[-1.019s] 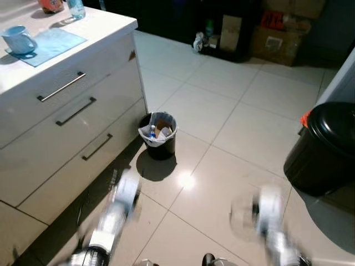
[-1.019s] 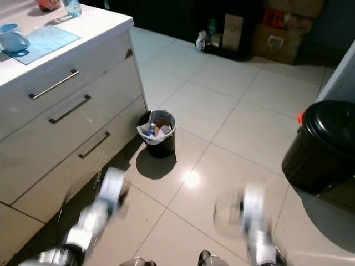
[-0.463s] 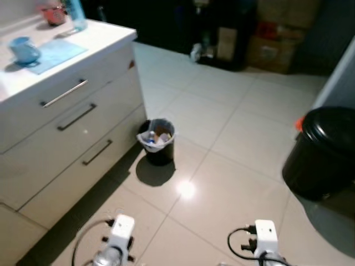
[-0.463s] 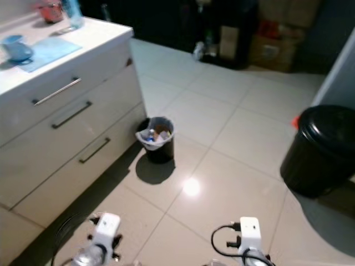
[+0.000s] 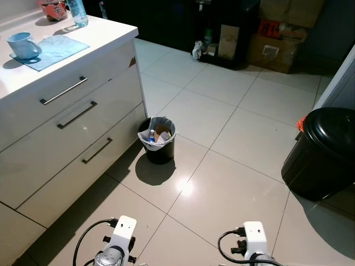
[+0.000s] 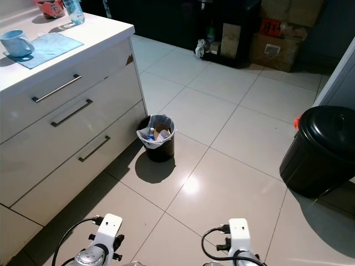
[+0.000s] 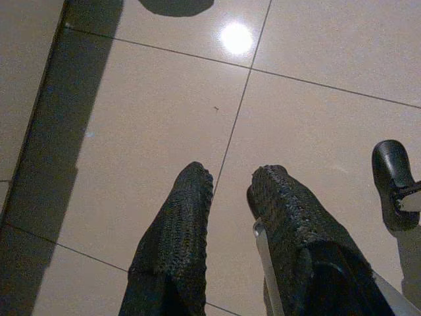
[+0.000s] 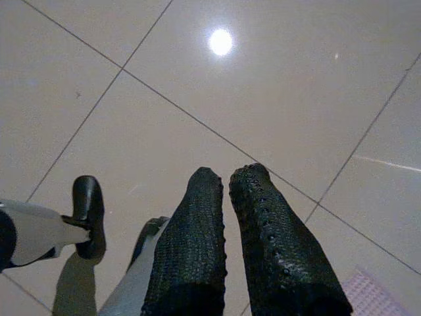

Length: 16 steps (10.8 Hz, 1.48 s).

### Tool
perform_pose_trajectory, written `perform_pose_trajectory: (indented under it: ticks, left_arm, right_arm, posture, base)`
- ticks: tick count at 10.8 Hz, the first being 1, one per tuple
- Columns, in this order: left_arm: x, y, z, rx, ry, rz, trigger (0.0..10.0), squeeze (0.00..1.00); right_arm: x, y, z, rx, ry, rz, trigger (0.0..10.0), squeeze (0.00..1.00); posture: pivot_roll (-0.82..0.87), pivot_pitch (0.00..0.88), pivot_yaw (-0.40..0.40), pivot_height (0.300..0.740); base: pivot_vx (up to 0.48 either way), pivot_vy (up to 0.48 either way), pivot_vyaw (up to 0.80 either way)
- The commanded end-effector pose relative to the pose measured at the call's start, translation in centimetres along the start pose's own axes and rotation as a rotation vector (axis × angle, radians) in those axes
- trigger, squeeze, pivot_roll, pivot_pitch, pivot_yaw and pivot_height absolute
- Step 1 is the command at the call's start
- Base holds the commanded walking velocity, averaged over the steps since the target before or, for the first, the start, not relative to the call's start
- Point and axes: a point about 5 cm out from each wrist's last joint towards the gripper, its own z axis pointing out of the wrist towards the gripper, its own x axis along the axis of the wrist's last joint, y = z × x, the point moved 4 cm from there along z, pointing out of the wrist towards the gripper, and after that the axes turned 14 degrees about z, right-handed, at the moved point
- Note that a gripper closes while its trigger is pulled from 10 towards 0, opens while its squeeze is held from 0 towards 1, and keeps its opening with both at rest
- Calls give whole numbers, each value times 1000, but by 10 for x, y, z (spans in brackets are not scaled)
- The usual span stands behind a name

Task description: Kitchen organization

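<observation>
Glossy tile floor (image 5: 238,111): pale, running under everything, ceiling light glaring off it just this side of the small bin, to its right
cabinet (image 5: 61,111): white drawer unit standing along the robot's left, three bar handles facing the floor, worktop on top
black bin (image 5: 324,149): big round lidded one sitting well apart from the cabinet, over on the robot's right, something red-orange peeking behind its rim
boxes (image 5: 274,41): cardboard, sitting in the dark far side of the room, well beyond the cabinet's end
small bin (image 5: 157,138): black, white liner, standing just beside the cabinet's corner on the floor; paper scraps and a small bottle lying inside
blue mat (image 5: 47,49): lying flat on the cabinet's worktop
blue mug (image 5: 22,45): standing upright on the mat's edge, farther from the cabinet corner
bottle (image 5: 77,12): clear, standing on the worktop beyond the mat; red item beside it, can't tell what
left gripper (image 7: 230,181): hanging low over bare tile, out from the cabinet's base; fingers sitting slightly parted, nothing between them
right gripper (image 8: 227,176): hanging low over bare tile, farther from the cabinet than the left one; fingers sitting almost together, a thin slit showing, gripping nothing
robot foot (image 7: 393,184): dark rounded toe resting on tile near the left gripper
</observation>
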Motion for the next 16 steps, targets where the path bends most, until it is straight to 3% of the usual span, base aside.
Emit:
perform_pose_trajectory:
  ticks: [1, 5, 16]
  left_arm:
    - [1, -2, 1, 1, -5, 19, 10000, 0]
    - [4, -1, 1, 0, 1, 24, 10000, 0]
    - [1, 3, 0, -7, 1, 34, 10000, 0]
  right_arm:
    - [-2, -3, 0, 12, -10, -8, 10000, 0]
    - [-2, -9, 1, 48, -13, -32, 10000, 0]
    - [-14, -9, -2, 57, -51, -100, 10000, 0]
  posture:
    - [-70, 107, 47, 740]
    - [-54, 129, 53, 740]
    - [-52, 123, 54, 740]
  base:
    - [0, 0, 0]
    - [0, 0, 136]
    - [0, 0, 800]
